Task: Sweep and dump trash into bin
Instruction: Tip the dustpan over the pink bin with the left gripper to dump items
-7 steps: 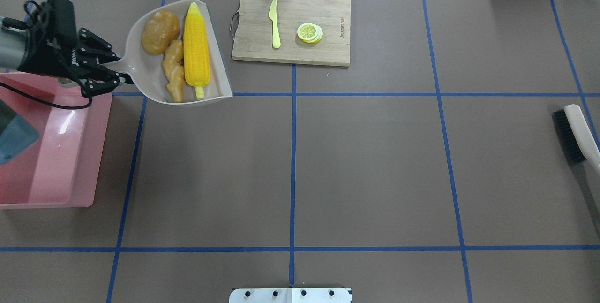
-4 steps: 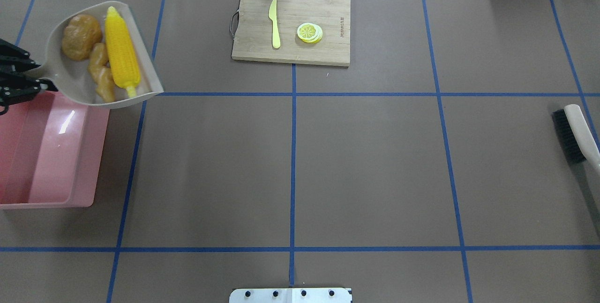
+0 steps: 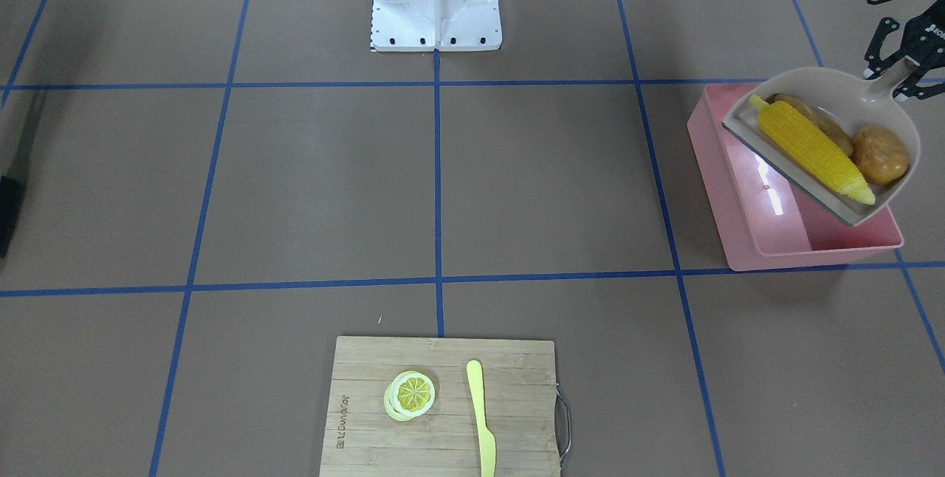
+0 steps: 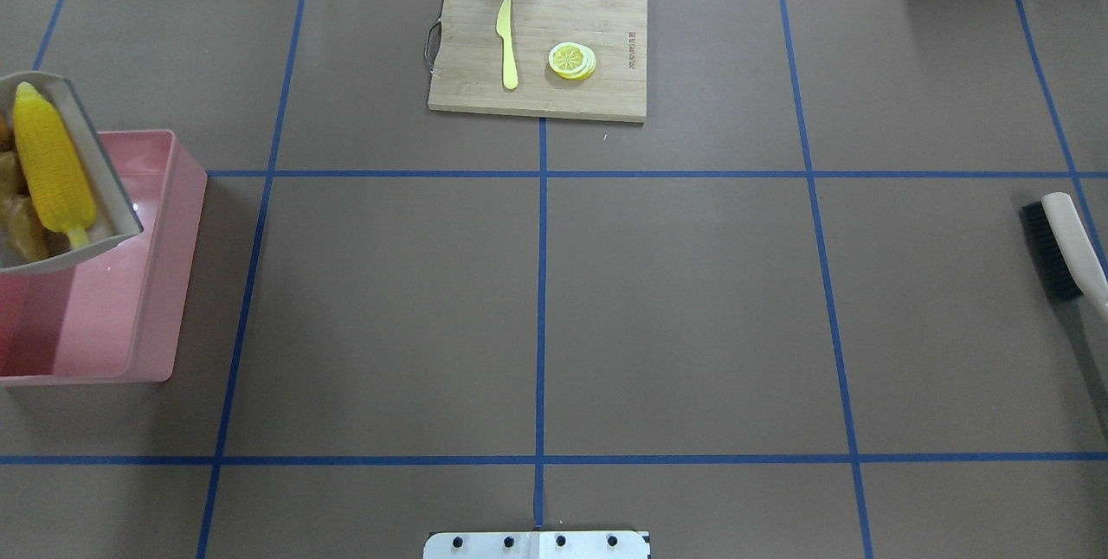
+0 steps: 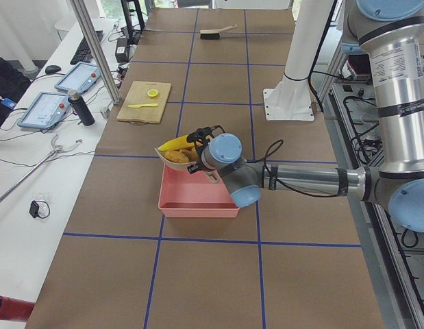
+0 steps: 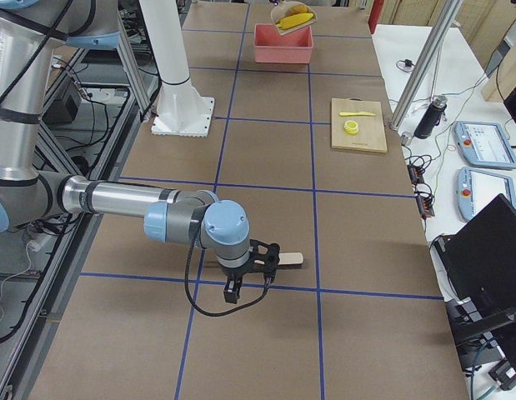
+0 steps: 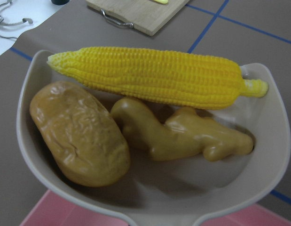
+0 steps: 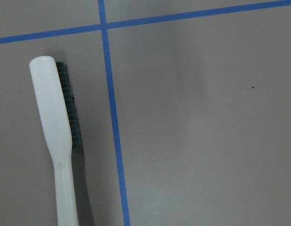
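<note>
dustpan (image 3: pixel 842 89) moved over bin (image 3: pixel 709 167) w/ corn (image 3: pixel 808 145) | board (image 3: pixel 517 373) logo illegible

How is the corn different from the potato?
The corn is long and thin; the potato is short and fat. The corn is bright yellow with rows of bumps; the potato is glossy brown-orange and wrinkly. Both lie in the dustpan, above the pink bin.

Six cameras, one table (image 4: pixel 692 299).
Two look down from opposite sides, the bin (image 4: pixel 160 265) left in one, right in the other; two sight from the ends; two wrist views hug dustpan (image 7: pixel 270 155) and brush (image 8: pixel 49 117).
</note>
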You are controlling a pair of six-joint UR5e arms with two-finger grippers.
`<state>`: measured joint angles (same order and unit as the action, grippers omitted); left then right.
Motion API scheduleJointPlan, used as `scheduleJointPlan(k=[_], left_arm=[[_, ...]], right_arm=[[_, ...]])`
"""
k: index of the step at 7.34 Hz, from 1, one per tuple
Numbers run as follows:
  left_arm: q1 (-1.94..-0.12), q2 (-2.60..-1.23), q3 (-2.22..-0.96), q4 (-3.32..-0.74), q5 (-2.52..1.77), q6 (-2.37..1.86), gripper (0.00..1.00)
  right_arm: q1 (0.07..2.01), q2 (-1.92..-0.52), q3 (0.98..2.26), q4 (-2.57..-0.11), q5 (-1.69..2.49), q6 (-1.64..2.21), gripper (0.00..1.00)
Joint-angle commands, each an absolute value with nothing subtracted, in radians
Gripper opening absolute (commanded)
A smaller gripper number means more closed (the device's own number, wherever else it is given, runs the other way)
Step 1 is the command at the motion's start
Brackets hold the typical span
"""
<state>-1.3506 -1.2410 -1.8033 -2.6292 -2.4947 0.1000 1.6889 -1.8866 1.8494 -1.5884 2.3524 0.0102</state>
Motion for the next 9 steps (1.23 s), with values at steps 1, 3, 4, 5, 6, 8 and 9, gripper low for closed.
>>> scheduleJointPlan(k=[1, 3, 4, 5, 6, 8, 9], left_arm=[[-1.408, -1.152, -1.787, -2.695, -2.503, 0.129, 0.00], [-1.469, -1.181, -1.760, -2.683, -2.562, 0.129, 0.00], [-1.470, -1.190, -1.741, -2.677, -2.560, 0.127, 0.00], [-1.471, -1.212, -1.733, -2.677, -2.560, 0.123, 0.00], [-1.477, -1.213, -1.727, -2.675, -2.562, 0.124, 0.00], [-1.486, -1.212, -1.735, -2.674, -2.556, 0.126, 0.00], [-1.489, -1.212, -1.733, -2.675, -2.554, 0.126, 0.00]], right_arm=[[1.689, -1.888, 1.847, -1.589, 2.362, 0.011, 1.00], [1.689, -1.888, 1.847, -1.589, 2.365, 0.011, 1.00], [1.689, -1.888, 1.848, -1.589, 2.365, 0.011, 1.00], [1.689, -1.888, 1.848, -1.589, 2.365, 0.011, 1.00], [1.689, -1.888, 1.844, -1.591, 2.365, 0.011, 1.00], [1.689, -1.901, 1.848, -1.591, 2.367, 0.011, 1.00], [1.690, -1.898, 1.850, -1.589, 2.367, 0.011, 1.00]])
